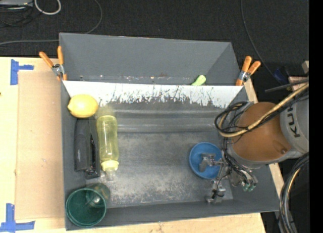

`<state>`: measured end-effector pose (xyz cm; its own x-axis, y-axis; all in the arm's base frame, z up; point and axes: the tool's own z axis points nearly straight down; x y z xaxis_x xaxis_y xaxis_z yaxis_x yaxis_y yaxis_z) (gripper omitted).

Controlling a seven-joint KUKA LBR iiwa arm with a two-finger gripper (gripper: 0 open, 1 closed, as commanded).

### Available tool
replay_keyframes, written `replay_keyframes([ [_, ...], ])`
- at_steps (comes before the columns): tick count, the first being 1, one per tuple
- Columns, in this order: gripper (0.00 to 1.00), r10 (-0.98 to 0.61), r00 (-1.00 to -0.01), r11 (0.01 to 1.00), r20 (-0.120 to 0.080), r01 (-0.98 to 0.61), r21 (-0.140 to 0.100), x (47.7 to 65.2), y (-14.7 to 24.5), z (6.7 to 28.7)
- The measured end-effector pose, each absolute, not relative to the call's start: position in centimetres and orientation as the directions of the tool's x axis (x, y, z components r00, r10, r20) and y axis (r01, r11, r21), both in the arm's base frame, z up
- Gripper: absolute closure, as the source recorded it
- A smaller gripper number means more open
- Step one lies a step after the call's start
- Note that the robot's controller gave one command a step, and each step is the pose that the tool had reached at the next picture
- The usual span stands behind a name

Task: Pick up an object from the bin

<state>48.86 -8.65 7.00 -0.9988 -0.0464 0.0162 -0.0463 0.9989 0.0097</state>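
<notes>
My gripper (212, 179) is low in the bin's front right corner, open. One fingertip (206, 163) sits over a blue round dish (200, 157) on the bin floor. The other fingertip (216, 195) is down by the floor, in front of the dish. The dish's front rim shows between them. The gripper's metal parts hide the dish's right edge.
Along the left wall lie a yellow lemon (83, 105), a black stapler (83, 148), a pale yellow bottle (107, 142) and, in the front left corner, a dark green cup (86, 206). A yellow-green marker (198, 80) rests at the back wall.
</notes>
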Motion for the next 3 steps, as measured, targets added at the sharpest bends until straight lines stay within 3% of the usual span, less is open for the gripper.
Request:
replay_keyframes([
  [1, 0.0, -0.016, -1.0, 1.0, 0.005, -0.016, 0.008, 53.2, -9.0, 19.3],
  [2, 0.0, -0.075, -0.997, 0.997, 0.021, -0.075, 0.012, 50.1, -8.5, 17.0],
  [3, 0.0, -0.19, -0.982, 0.982, -0.006, -0.19, 0.006, 53.0, -7.8, 15.9],
])
